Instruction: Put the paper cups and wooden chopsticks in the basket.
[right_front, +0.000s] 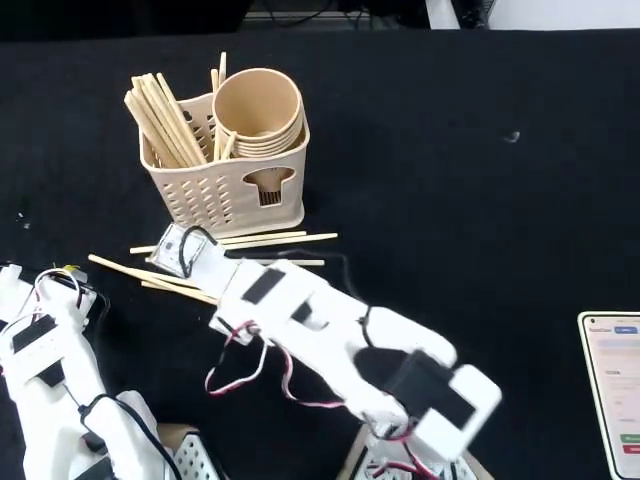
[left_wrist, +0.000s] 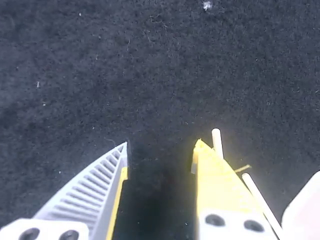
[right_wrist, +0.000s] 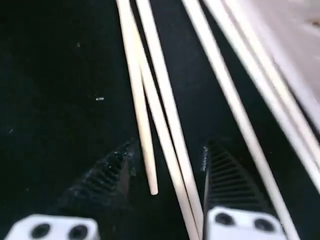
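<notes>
Several wooden chopsticks (right_wrist: 165, 110) lie loose on the desk (right_front: 480, 220) before the basket (right_front: 225, 195), paper cups (right_front: 258, 105) already stacked inside; my right hand (right_wrist: 169, 150), spread apart, straddles two and should next lower and close; left hand (left_wrist: 161, 145) likewise apart over bare desk.

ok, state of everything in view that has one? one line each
basket: upright, part filled.
paper cups: stacked, upright in the basket.
chopsticks in basket: standing on end, leaning.
loose chopsticks: lying flat on the table before the basket.
right gripper: open, over the loose chopsticks, none gripped.
left gripper: open, empty.
phone: screen lit.
</notes>
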